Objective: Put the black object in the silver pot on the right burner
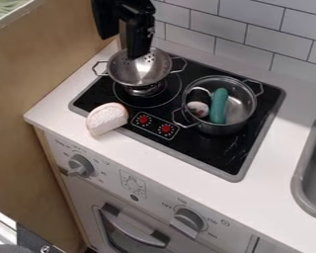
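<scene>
End effector (134, 50) above stovetop (200, 149), near tiled wall (217, 24)

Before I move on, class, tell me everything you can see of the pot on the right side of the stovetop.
The pot is round, silver and shiny, apparently metal, with an open top and two angular wire handles, one toward the upper right, one toward the lower left. It stands upright on the black stovetop. Inside, toward its left, lie a teal, rounded, elongated object and a black-and-white object; its right part shows bare metal.
</scene>
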Motion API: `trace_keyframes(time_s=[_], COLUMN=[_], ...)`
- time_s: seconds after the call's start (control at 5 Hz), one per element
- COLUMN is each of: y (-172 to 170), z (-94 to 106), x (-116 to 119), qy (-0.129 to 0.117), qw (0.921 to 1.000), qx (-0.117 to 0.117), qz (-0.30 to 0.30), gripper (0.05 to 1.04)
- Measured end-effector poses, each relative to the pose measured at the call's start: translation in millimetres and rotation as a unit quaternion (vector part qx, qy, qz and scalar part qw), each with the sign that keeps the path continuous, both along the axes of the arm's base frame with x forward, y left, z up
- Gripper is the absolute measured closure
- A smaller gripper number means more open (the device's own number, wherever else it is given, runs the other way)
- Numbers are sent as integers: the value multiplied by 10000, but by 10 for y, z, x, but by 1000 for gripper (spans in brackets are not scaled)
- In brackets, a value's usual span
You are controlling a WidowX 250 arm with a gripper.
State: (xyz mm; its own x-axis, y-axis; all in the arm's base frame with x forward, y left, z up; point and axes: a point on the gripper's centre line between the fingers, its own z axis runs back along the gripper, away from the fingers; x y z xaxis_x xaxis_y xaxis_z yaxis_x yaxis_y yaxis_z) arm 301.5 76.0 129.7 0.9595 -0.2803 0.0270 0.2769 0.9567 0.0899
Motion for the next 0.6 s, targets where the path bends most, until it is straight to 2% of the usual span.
trace_keyframes(time_s=[0.4,0.6], y=[198,264], z=[-6,-29], x=[217,301], qy=[-47,18], qw=[9998,9995], qx=[-152,-292], qz=[-85,-101], gripper=[73,73])
